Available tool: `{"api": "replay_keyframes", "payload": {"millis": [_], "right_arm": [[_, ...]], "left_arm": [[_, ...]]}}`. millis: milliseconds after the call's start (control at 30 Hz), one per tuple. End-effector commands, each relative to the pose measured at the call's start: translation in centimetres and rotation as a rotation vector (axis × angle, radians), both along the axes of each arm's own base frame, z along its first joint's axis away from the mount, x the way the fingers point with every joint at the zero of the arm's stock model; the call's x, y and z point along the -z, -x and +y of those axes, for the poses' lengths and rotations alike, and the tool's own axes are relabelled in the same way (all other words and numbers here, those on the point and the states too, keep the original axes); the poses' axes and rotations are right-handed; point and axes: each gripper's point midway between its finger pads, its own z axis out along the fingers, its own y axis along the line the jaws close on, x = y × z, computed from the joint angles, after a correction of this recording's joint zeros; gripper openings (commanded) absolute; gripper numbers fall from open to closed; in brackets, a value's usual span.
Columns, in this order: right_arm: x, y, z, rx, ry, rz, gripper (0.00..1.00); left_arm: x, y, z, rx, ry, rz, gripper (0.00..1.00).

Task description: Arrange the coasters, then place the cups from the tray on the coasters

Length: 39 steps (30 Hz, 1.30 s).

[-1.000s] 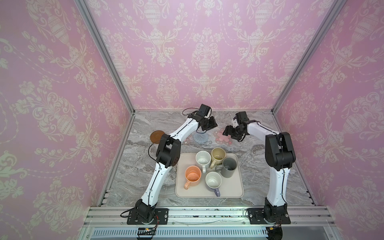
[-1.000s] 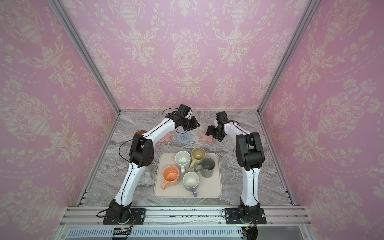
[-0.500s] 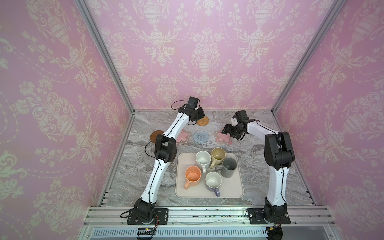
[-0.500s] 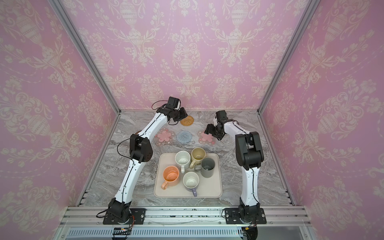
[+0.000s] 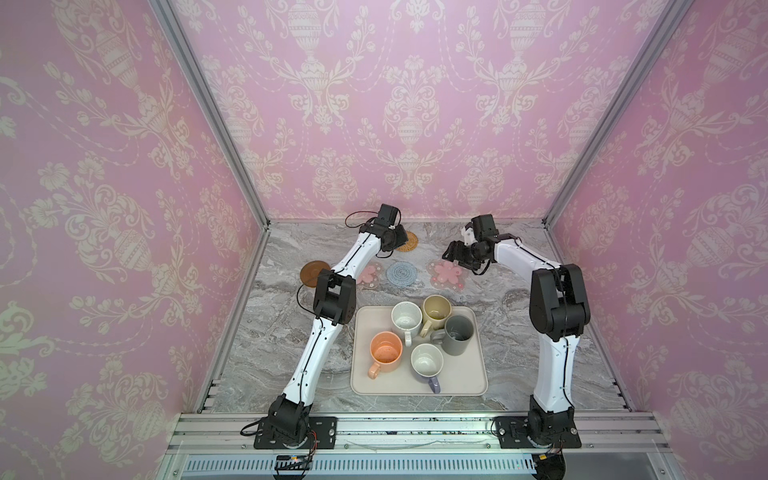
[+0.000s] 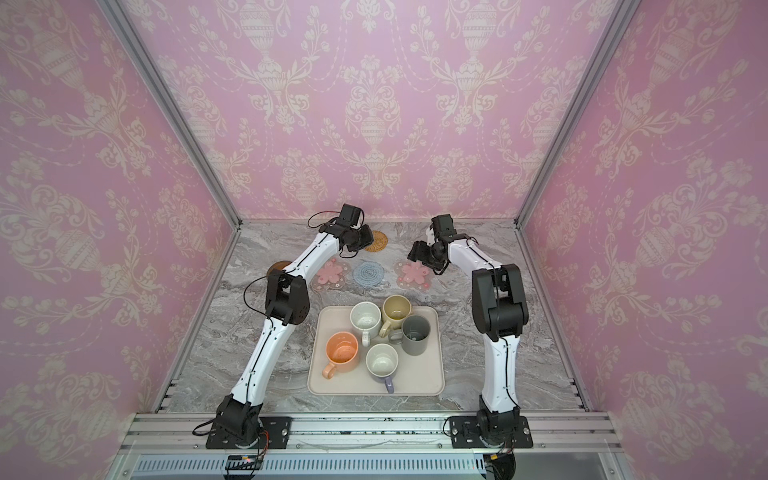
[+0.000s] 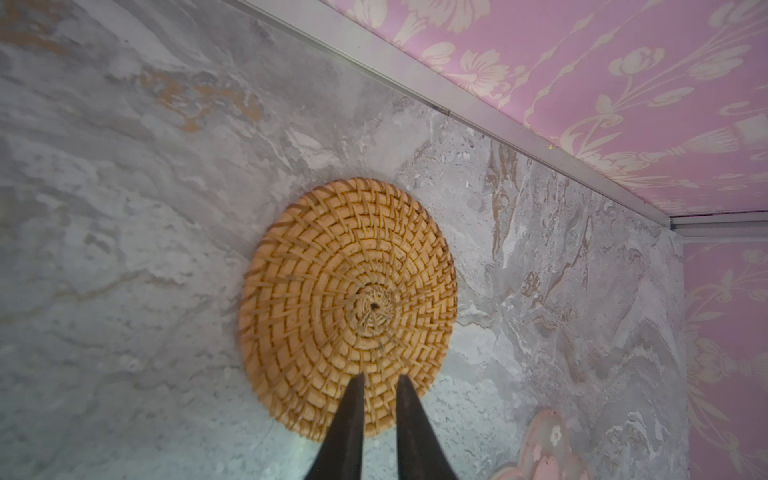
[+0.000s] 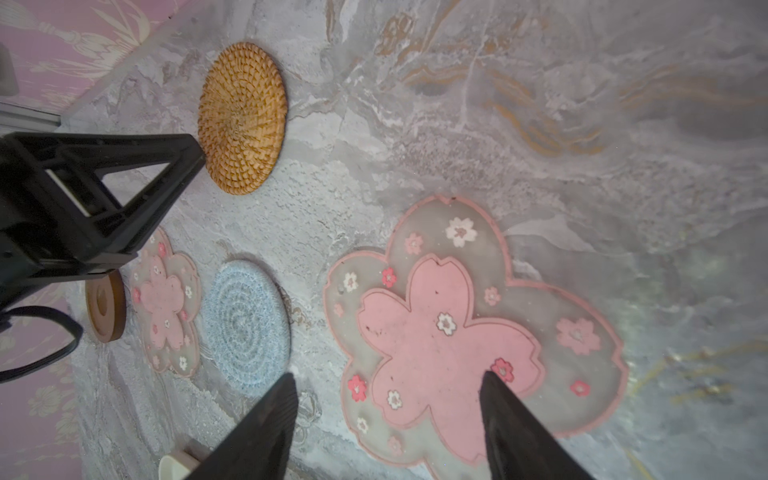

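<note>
Where the grey marbled desk (image 5: 274, 332) meets the wall, the left fingers (image 7: 345, 424), narrowly parted, reach the round woven rattan coaster's (image 7: 349, 291) rim. The right fingers (image 8: 257, 436) spread wide above a pink flower-shaped coaster (image 8: 436, 345). Five mugs (image 5: 405, 318) crowd the beige tray (image 5: 415, 386).

I note tray (image 5: 417, 384) on bench (image 5: 286, 332), front centre. Five cups in tray. Rear row, left to right: rear-left cup (image 5: 406, 318), rear-middle cup (image 5: 436, 309), rear-right cup (image 5: 457, 334). Front row: front-left cup (image 5: 386, 353), front-right cup (image 5: 427, 362). Behind tray I log row of four coasters, left to right: disc coaster (image 5: 311, 271), left flower coaster (image 5: 370, 276), crocheted coaster (image 5: 401, 273), right flower coaster (image 5: 446, 273). Disc coaster near bench left edge. Woven coaster (image 5: 409, 242) alone behind row, near back wall (image 5: 415, 124).
</note>
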Motion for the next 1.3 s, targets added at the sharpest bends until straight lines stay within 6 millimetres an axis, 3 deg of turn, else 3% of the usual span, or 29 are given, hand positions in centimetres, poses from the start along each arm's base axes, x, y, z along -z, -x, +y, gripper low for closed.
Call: {"api": "replay_keyframes", "payload": {"millis": [0,200,433,700,933,1133,1267], "right_arm": [[-3.2,-0.6,1.3,-0.005,-0.025,-0.062,0.67],[-3.2,-0.6,2.5,-0.024,-0.026,-0.067,0.59],[-3.6,-1.0,3.2,-0.023,-0.031,-0.082,0.5],[-3.4,-1.4,3.7,-0.003,-0.042,-0.096,0.4],[-2.0,-2.1,4.1,0.026,-0.074,-0.087,0.31],[-0.2,-3.0,4.1,0.044,-0.068,-0.078,0.24],[0.8,-3.8,4.0,0.053,-0.073,-0.064,0.19]], "left_arm": [[1.6,-0.6,1.3,-0.055,-0.04,0.004,0.15],[3.2,-0.6,0.9,-0.062,-0.004,0.028,0.14],[4.8,1.3,-1.1,-0.008,0.036,0.096,0.14],[5.6,4.0,-5.2,0.07,0.099,0.14,0.14],[5.5,5.8,-9.0,0.107,0.182,0.151,0.15],[4.4,5.7,-10.5,0.099,0.269,0.119,0.15],[2.7,4.7,-10.3,0.078,0.296,0.056,0.16]]}}
